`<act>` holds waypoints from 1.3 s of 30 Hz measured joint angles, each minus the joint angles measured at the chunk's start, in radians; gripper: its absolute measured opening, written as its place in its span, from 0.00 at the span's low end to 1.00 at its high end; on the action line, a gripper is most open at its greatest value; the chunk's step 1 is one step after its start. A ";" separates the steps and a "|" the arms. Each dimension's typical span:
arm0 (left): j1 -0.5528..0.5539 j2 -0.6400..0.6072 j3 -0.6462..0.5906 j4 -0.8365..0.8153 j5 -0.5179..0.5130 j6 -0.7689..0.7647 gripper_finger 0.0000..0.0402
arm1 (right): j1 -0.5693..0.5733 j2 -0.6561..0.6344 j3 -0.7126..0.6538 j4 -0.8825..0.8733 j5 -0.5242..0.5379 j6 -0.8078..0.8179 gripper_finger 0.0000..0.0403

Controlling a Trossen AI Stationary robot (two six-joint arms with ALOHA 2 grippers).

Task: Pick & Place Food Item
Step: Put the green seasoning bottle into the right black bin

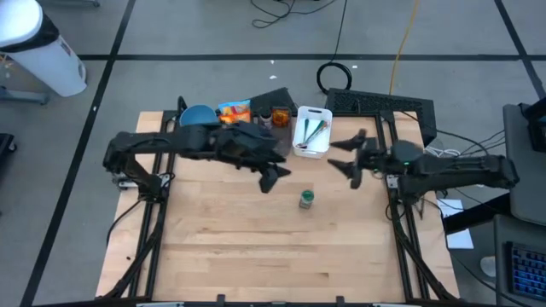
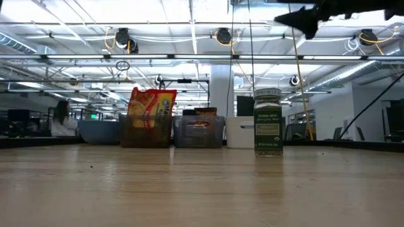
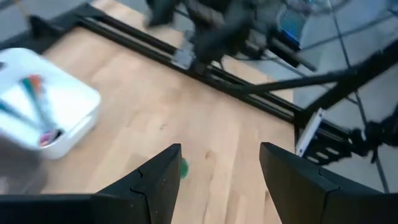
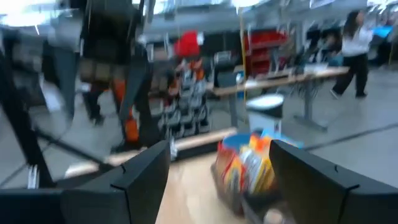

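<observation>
A small jar (image 1: 306, 199) with a green label stands upright on the bare wooden table (image 1: 256, 247), apart from everything else and between the two grippers. In the low view the jar (image 2: 267, 122) has a pale lid and dark contents; nothing touches it.

Along the far edge of the table sits a row of containers. A blue bowl (image 1: 197, 115) is at the left end; what it holds cannot be told. Next to it a clear bin (image 2: 146, 130) holds an orange-yellow snack bag (image 1: 234, 112), standing upright. A second clear bin (image 2: 199, 132) beside it holds small jars, one dark and one orange. At the right end a white tub (image 1: 311, 132) holds several pens or markers with green and red parts, lying lengthwise.

The left gripper (image 1: 273, 177) hangs over the table just left of the jar and nearer the bins, fingers (image 3: 163, 177) spread wide and holding nothing. The right gripper (image 1: 351, 158) hovers to the right of the tub and above the jar's level, fingers (image 4: 143, 171) also well apart and empty, pointing toward the bag.

A person (image 4: 354, 43) walks in the room beyond.
</observation>
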 joint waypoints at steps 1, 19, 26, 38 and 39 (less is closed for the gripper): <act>0.000 0.022 0.000 0.021 0.019 0.012 0.57 | 0.000 -0.032 0.000 -0.002 0.021 -0.018 0.67; 0.004 0.286 -0.001 0.242 0.197 0.314 0.57 | 0.001 -0.171 0.000 -0.212 -0.030 0.144 0.66; 0.006 0.325 -0.001 0.239 0.104 0.404 0.57 | 0.001 -0.173 0.000 -0.211 -0.032 0.173 0.66; 0.015 0.301 0.000 0.229 0.103 0.284 0.57 | 0.128 -0.117 -0.114 -0.411 -0.147 0.217 0.66; 0.021 0.290 0.000 0.223 0.101 0.256 0.57 | 0.157 -0.116 -0.148 -0.370 -0.110 0.238 0.66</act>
